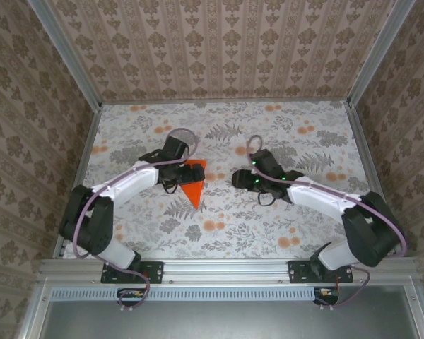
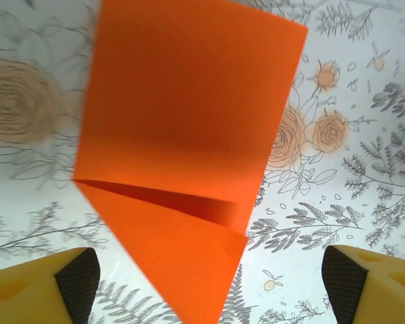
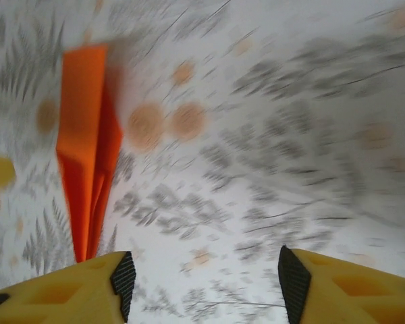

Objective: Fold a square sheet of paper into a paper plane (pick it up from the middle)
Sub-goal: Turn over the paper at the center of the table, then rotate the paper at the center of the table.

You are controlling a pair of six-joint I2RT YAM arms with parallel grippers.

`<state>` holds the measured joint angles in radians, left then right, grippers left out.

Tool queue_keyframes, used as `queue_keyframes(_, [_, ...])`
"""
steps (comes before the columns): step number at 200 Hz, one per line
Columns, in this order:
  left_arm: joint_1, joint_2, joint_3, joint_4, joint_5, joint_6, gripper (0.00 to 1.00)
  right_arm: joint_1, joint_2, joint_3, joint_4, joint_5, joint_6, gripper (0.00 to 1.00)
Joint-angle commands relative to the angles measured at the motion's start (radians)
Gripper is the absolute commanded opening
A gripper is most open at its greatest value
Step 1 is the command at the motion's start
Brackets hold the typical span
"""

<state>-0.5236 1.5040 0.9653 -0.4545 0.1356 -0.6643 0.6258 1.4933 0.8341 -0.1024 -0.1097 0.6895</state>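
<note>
The square sheet of paper is bright orange and rests partly raised on the printed table, folded into a pointed wedge like a paper plane, tip toward the near edge. My left gripper hovers over its far end. In the left wrist view the sheet shows a diagonal crease, and my left gripper stands open, its fingers wide apart on either side of the tip without touching it. My right gripper is to the right of the sheet, apart from it. Seen from the right wrist, the sheet lies to the left and my right gripper is open over bare table.
The table has a floral print with small orange blotches. Metal rails and patterned walls close in its sides and back. Free room lies between the two grippers and toward the near edge.
</note>
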Motion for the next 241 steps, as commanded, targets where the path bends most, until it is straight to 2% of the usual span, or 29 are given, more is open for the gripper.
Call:
queue_keyframes(1, [0.055, -0.075, -0.067, 0.034, 0.028, -0.021, 0.93, 0.112, 0.120, 0.122, 0.059, -0.039, 0.031, 0.49])
queue_keyframes(17, [0.118, -0.131, -0.121, 0.033, 0.028, -0.022, 0.96, 0.191, 0.208, 0.205, 0.057, -0.036, 0.034, 0.40])
queue_keyframes(42, [0.195, -0.210, -0.200, 0.029, 0.036, -0.029, 0.99, 0.262, 0.321, 0.332, 0.006, -0.017, 0.034, 0.35])
queue_keyframes(80, [0.290, -0.306, -0.297, 0.052, 0.086, -0.054, 1.00, 0.285, 0.467, 0.469, -0.099, -0.007, 0.041, 0.32])
queue_keyframes(131, [0.318, -0.315, -0.323, 0.080, 0.137, -0.055, 1.00, 0.278, 0.563, 0.543, -0.208, -0.003, -0.027, 0.32])
queue_keyframes(156, [0.319, -0.299, -0.321, 0.090, 0.159, -0.051, 1.00, 0.260, 0.562, 0.515, -0.251, -0.034, -0.134, 0.32])
queue_keyframes(211, [0.318, -0.284, -0.327, 0.136, 0.228, -0.054, 1.00, 0.245, 0.433, 0.317, -0.365, -0.050, -0.555, 0.34])
queue_keyframes(241, [0.298, -0.282, -0.328, 0.171, 0.252, -0.074, 1.00, 0.244, 0.308, 0.258, -0.338, -0.028, -0.587, 0.36])
